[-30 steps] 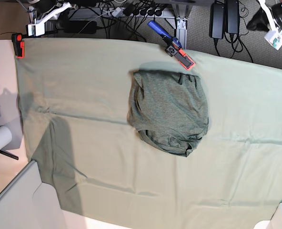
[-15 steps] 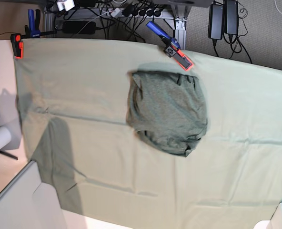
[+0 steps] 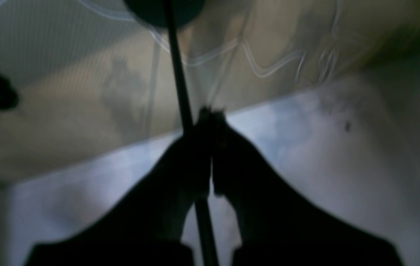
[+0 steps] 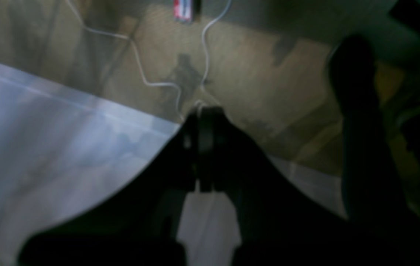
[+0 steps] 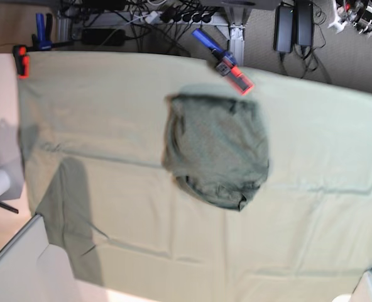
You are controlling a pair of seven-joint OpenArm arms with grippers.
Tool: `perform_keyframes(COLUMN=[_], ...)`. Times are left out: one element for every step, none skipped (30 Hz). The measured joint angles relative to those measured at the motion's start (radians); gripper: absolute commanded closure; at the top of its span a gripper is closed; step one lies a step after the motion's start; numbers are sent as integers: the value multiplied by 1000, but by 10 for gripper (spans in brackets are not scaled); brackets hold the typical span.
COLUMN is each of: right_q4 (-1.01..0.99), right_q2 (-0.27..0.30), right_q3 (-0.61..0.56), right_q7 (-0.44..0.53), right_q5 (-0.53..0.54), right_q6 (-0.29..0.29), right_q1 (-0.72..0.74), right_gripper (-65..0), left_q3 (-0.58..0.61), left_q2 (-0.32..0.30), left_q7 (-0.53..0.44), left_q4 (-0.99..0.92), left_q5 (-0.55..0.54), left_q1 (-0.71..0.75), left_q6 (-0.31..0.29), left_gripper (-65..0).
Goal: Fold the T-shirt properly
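The dark olive T-shirt (image 5: 216, 151) lies in a compact, rounded, wrinkled bundle on the pale green table cloth (image 5: 110, 126), a little behind the middle. No gripper touches it. My left gripper (image 3: 211, 112) is shut and empty in the left wrist view, held off the table over a floor with cables. My right gripper (image 4: 203, 111) is also shut and empty, over floor and a pale surface. The T-shirt does not show in either wrist view. Both wrist views are blurred.
A blue and orange clamp (image 5: 227, 63) holds the cloth's far edge just behind the T-shirt; another orange clamp (image 5: 21, 63) is at the far left corner. A white arm part (image 5: 355, 12) shows at the top right. A thin dark rod (image 3: 180, 88) crosses the left wrist view.
The white arm parts at the top left and top right have drawn back from the table; the left one has gone out of view. The T-shirt keeps its shape and place.
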Motion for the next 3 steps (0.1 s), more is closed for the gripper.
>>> perform_keyframes(right_q4=[-7,-11,-11], right_q2=[-1,-2,-3], right_q3=[-1,-1,-1], right_q7=[0,0,0], right_q5=[-6,-9,-15], right_q6=[0,0,0], right_q1=[25,48,68], right_gripper=[0,0,0], left_q3=[11,14,14], left_q2=[11,21,29], left_q7=[-2,-6,-11], left_q4=[-6,-6,-6], left_q5=[2,-1,-3], left_q1=[-19,-34,-44], left_q6=[13,16,16], left_gripper=[0,0,0])
